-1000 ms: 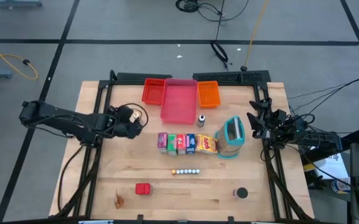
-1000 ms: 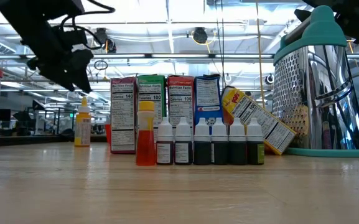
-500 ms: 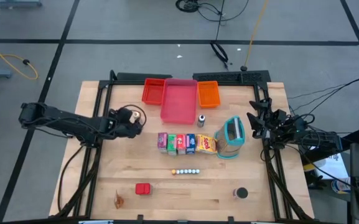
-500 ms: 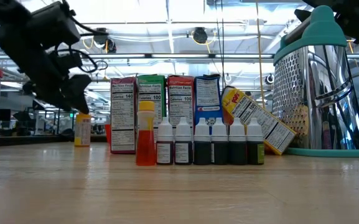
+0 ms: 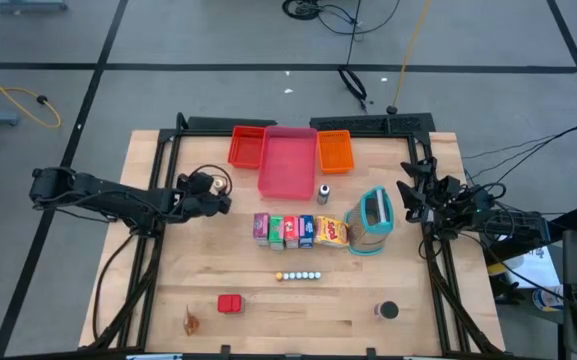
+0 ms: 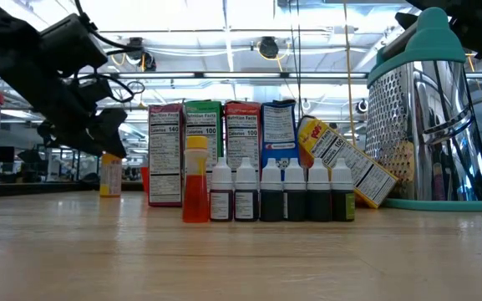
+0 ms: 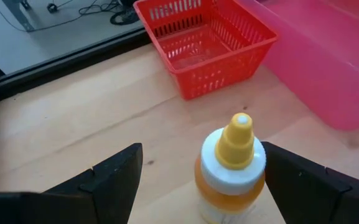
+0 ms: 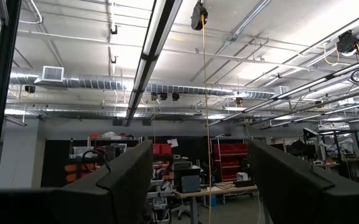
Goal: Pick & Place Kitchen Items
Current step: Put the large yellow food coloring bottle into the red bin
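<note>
Two end effectors gaping, gripping nothing; left end effector (image 7: 195, 186) straddling yellow-capped bottle (image 7: 230, 167) on bench (image 5: 168, 290) beside red basket (image 7: 204, 43), seemingly lining up for a pinch; right end effector (image 5: 413, 192) idling at bench edge, pointing upward.

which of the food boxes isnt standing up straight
The yellow box, at the right end of the row beside the grater. It is tilted, while the purple, green, red and blue boxes stand upright.
</note>
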### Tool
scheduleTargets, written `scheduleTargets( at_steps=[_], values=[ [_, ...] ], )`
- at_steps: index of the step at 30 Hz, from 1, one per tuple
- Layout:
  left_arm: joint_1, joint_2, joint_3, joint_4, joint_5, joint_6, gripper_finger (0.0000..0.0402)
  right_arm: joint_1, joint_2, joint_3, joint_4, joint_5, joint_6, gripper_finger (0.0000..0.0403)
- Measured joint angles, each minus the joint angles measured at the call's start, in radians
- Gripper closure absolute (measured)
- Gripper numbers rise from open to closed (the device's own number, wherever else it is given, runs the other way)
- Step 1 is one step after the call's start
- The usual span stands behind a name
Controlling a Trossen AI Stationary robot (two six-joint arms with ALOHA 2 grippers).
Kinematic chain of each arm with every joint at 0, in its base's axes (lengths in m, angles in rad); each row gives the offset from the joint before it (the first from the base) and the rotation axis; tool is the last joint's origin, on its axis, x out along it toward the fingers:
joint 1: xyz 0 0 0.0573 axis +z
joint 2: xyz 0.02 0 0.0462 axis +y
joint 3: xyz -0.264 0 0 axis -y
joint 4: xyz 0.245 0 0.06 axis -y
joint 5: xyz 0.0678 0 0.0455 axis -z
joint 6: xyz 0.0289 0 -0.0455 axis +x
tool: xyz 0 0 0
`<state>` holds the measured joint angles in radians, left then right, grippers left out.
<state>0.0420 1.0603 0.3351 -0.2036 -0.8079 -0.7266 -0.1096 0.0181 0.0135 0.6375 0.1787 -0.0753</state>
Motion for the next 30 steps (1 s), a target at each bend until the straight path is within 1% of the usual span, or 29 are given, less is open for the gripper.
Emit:
scheduleTargets(
  at_steps=[2,5,8,13,14,25,27,30],
  values=[
    [0.004,0.000,0.000,0.000,0.014,0.007,0.0096,0.000,0.000,0.000,-0.003,0.000,0.000,0.0149],
    [0.011,0.000,0.000,0.000,0.046,0.011,0.0130,0.000,0.000,0.000,-0.007,0.000,0.000,0.0149],
    [0.016,0.000,0.000,0.000,0.074,0.019,0.0177,0.000,0.000,0.000,-0.017,0.000,0.000,0.0149],
    [0.016,0.000,0.000,0.002,0.075,0.032,0.0269,0.000,0.000,0.000,-0.029,0.000,0.005,0.0149],
    [0.016,0.000,0.000,0.004,0.075,0.037,0.0279,0.000,0.000,0.000,-0.029,0.000,0.007,0.0149],
    [0.016,0.000,0.000,0.150,0.094,0.146,0.0279,0.000,0.000,0.000,-0.029,0.002,0.007,0.0149],
    [0.018,0.000,0.009,0.152,0.106,0.150,0.0279,0.000,0.000,0.000,-0.029,0.003,0.007,0.0149],
    [0.029,0.000,0.059,0.124,0.130,0.161,0.0279,0.000,0.000,0.000,-0.029,0.003,0.007,0.0149]
  ],
)
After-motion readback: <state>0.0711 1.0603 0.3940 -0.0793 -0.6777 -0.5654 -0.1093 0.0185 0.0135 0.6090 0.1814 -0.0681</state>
